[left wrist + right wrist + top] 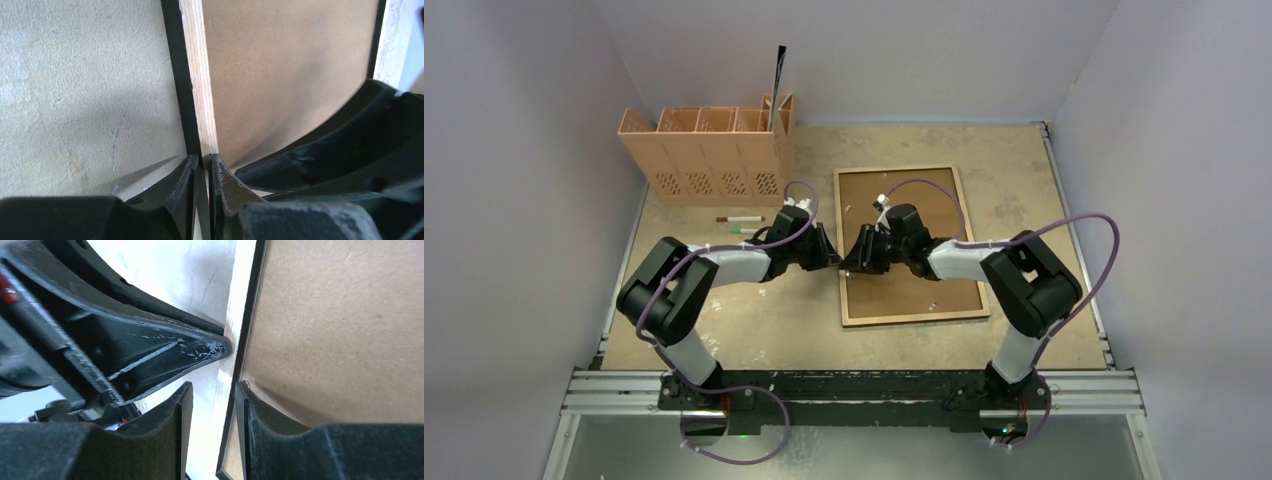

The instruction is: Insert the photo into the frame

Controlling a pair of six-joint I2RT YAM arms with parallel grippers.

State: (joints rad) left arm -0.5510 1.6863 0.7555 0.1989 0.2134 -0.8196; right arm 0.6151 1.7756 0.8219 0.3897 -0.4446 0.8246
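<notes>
The frame [914,317] lies back up on the table, its light wood rail around a brown backing board [924,215]. My left gripper [836,258] is at the frame's left rail; in the left wrist view [205,159] its fingers are pinched on the wood rail [197,75]. My right gripper [848,262] is right beside it. In the right wrist view [214,386] it is open, one finger on each side of the rail [244,290], over the board [340,330]. The photo is not in view.
A tan slotted rack [709,150] stands at the back left with a thin dark sheet [778,85] upright in its right slot. Two markers [740,218] lie in front of the rack. Walls enclose the table on three sides.
</notes>
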